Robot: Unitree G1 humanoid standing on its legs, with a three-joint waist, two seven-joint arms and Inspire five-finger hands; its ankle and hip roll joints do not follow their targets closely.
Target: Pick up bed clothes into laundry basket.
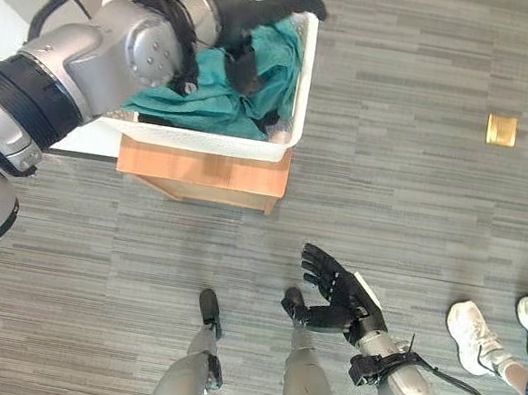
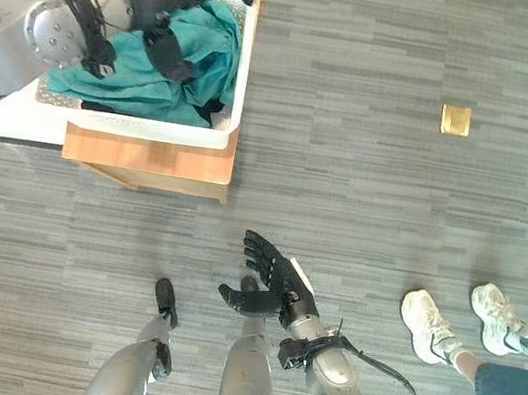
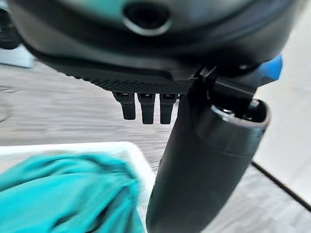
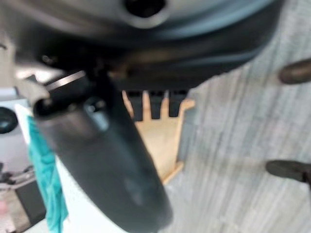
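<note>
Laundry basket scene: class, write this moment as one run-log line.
teal clothes: in white laundry basket | basket: on wooden stand | left hand: open above clothes | right hand: open, idle

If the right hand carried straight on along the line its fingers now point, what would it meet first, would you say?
Probably the wooden stand beneath the white laundry basket. The right hand, open above the grey floor, points that way, and its wrist view shows the wood past its fingertips; depth is uncertain.

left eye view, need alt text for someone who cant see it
The robot's left hand reaches over teal bed clothes heaped in a white laundry basket on a wooden stand. Its right hand hangs open above grey floor, near a person's white shoes.
</note>
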